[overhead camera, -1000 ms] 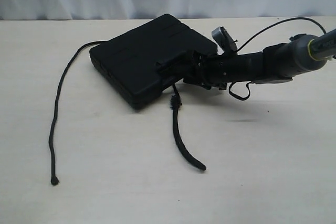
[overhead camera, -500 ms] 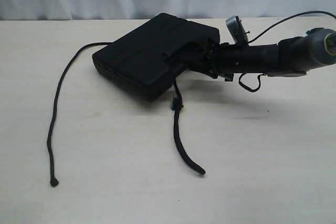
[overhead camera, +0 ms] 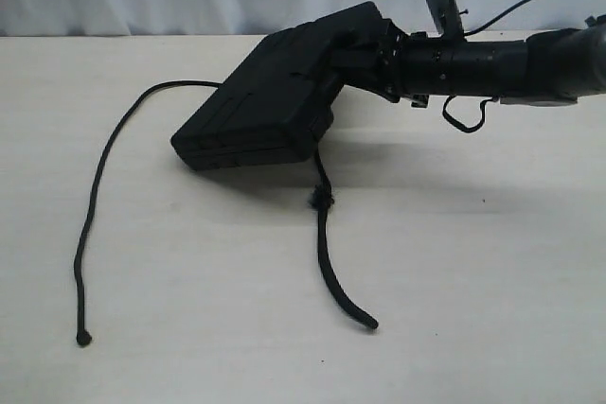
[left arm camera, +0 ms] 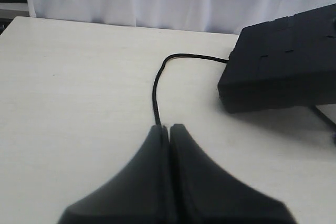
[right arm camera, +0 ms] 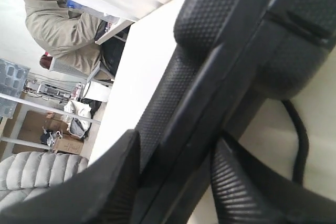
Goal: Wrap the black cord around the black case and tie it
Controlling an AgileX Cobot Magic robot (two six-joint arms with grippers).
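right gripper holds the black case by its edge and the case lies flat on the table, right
Not flat. The exterior view shows the black case tilted, its gripped end lifted and only the other end on the table. The right gripper does hold its edge.

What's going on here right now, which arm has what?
The right gripper is clamped on one edge of the black case, holding it tilted with that end raised and the opposite end low on the table. The black cord runs under the case, and both of its ends trail loose on the table. Nothing is wrapped or tied yet. The left gripper is shut and empty, off to the side.
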